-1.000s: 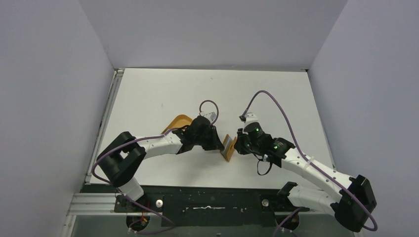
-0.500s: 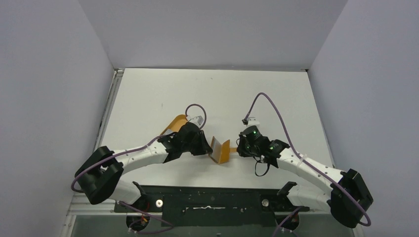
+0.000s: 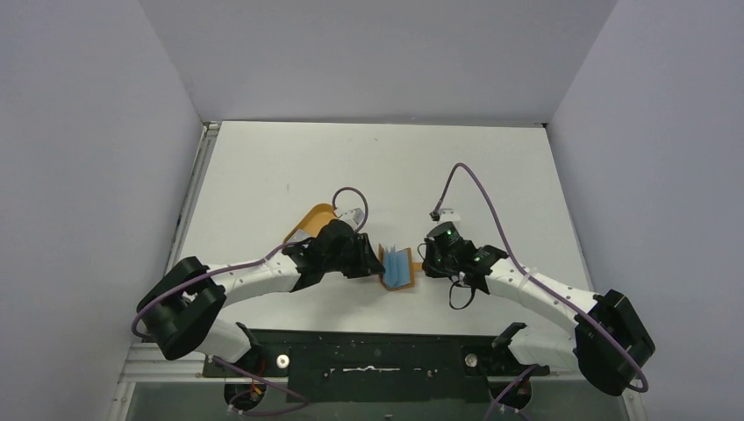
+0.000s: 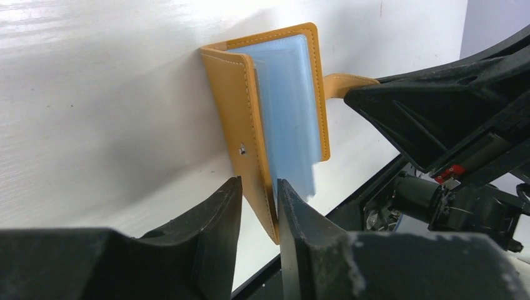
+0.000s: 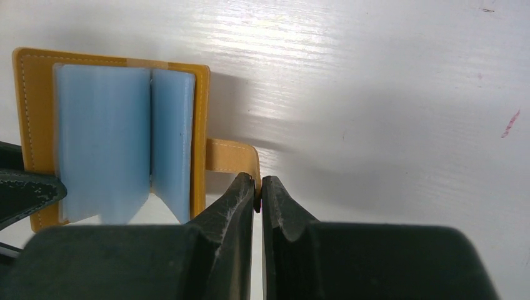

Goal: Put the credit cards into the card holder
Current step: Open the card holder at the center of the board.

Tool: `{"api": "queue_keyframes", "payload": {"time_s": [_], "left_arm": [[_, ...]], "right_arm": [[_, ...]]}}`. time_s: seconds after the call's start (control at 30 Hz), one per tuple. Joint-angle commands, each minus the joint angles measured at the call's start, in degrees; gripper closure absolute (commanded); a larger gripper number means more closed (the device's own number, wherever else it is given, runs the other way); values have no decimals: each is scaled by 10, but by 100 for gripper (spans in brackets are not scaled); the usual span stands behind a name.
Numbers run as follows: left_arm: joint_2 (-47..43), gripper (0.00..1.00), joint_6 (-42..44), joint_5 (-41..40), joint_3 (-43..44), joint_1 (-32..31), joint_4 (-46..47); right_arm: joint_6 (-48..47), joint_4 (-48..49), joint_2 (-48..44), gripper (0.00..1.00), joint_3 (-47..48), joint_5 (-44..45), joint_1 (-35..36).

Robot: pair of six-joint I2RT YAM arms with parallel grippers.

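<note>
Peeking out from behind the left arm's forearm, an orange oval rimmed tray (image 3: 311,217) sits on the white counter (image 3: 289,167), left of everything else. Just right of it, the left pincer (image 4: 259,190) reaches toward the middle of the counter. It is released, its two fingers parted a little, and the lower corner of one cover stands in the gap between them.

That cover belongs to the small tan-orange leather-like folding card holder (image 4: 228,100), which lies at mid-counter between the two pincers. It is spread open like a book with its inside facing up. Its long edges and its fold run roughly from the near side of the counter to the far side. The cover by the left pincer is tilted up off the counter, with a small metal snap stud (image 4: 242,149) on its outer face.

Inside lie light blue plastic leaves (image 5: 103,137), a wide one and a narrower one meeting at the fold (cards or pocket sleeves, I cannot tell). Their ends reach past the holder's near edge.

From the right cover a short tan-orange closing strap (image 5: 228,156) points right. The right pincer (image 5: 258,187) is clenched on its tip.
</note>
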Motion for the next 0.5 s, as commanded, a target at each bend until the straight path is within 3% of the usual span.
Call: {"api": "queue_keyframes", "payload": {"time_s": [0.0,0.2,0.47], "left_arm": [[-1,78,-4,7,0,1,43],[-4,98,1,-4,0,1,28],[-19,100,3,-18,0,1,0]], "right_arm": [[-6,25,1,100,0,15,-8],[3,13,2,100,-9,27,-15],[23,-13,16,100,-14,32,-24]]}}
